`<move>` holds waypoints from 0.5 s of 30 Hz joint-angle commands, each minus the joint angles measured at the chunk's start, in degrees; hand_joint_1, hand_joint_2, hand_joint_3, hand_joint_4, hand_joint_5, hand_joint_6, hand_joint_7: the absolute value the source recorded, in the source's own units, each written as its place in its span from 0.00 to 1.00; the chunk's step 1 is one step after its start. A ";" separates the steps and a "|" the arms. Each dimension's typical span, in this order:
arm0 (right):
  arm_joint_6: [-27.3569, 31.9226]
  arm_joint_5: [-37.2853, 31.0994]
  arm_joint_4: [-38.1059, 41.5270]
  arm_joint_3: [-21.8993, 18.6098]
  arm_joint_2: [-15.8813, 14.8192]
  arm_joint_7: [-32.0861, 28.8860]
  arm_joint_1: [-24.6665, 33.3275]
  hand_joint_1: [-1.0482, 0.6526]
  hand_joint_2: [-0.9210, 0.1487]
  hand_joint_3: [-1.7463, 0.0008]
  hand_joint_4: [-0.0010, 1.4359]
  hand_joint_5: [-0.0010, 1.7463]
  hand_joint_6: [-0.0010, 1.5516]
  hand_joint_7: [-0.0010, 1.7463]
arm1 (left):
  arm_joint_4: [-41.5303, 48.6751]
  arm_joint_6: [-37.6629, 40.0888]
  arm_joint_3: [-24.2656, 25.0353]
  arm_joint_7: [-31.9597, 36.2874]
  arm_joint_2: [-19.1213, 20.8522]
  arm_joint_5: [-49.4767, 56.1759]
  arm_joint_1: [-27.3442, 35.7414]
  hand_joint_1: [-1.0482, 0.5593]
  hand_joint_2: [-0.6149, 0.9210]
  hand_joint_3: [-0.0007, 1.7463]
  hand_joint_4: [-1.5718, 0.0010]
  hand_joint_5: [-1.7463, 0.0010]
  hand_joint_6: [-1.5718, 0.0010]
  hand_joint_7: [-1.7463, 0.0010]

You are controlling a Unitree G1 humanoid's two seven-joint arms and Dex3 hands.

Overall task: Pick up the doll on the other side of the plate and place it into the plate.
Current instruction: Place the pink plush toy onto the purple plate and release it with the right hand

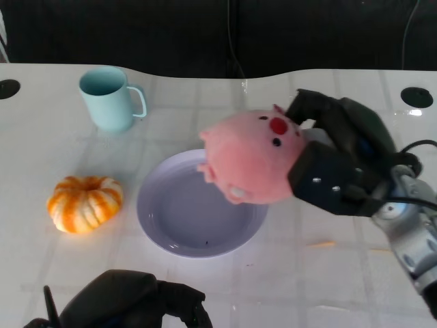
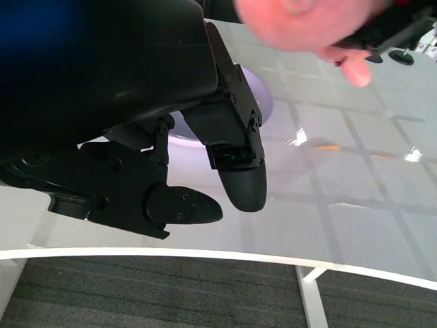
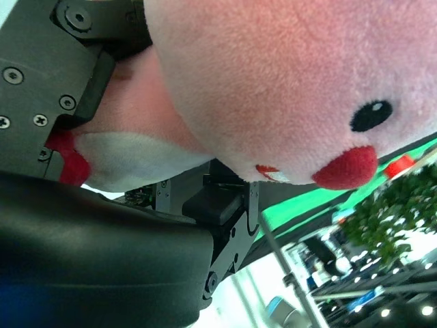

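Observation:
My right hand point(image 1: 345, 160) grips a pink plush pig doll point(image 1: 251, 158) and holds it in the air over the right part of the lavender plate point(image 1: 171, 215). The right wrist view is filled by the doll point(image 3: 287, 89), with black eye and red snout showing, and black fingers point(image 3: 54, 75) pressed against it. My left hand point(image 1: 130, 301) rests low at the front edge of the table, holding nothing; its fingers point(image 2: 235, 157) are loosely apart above the table in the left wrist view. The doll point(image 2: 307, 27) shows blurred there, above the plate point(image 2: 263, 102).
A light blue mug point(image 1: 109, 99) stands at the back left. An orange and white striped pumpkin point(image 1: 85, 203) lies left of the plate. Two dark round holes point(image 1: 416, 97) sit at the table's far corners. The table's near edge point(image 2: 205, 254) runs below my left hand.

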 commanded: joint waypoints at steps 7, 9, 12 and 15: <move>-0.84 -3.61 7.63 4.80 6.97 -2.98 -6.85 0.52 0.51 0.32 0.63 1.00 0.50 0.98 | -0.72 -0.37 -0.17 -0.03 0.69 0.36 0.25 0.54 1.00 0.14 0.52 0.23 0.43 0.65; -1.87 -3.85 10.17 5.03 8.11 -4.23 -7.68 0.53 0.52 0.32 0.65 1.00 0.50 1.00 | -0.46 -1.27 -0.14 0.32 0.99 0.31 0.41 0.55 1.00 0.13 0.52 0.20 0.42 0.65; -2.53 -3.85 13.64 5.22 9.53 -5.48 -8.99 0.52 0.53 0.31 0.65 1.00 0.50 1.00 | -0.21 -2.01 -0.04 0.52 0.99 0.04 0.63 0.55 1.00 0.13 0.53 0.17 0.42 0.65; -2.60 -2.50 15.90 4.77 10.88 -5.29 -9.54 0.53 0.48 0.33 0.66 1.00 0.50 1.00 | -0.62 -1.46 -0.13 0.11 0.79 0.56 0.75 0.55 1.00 0.14 0.55 0.17 0.42 0.66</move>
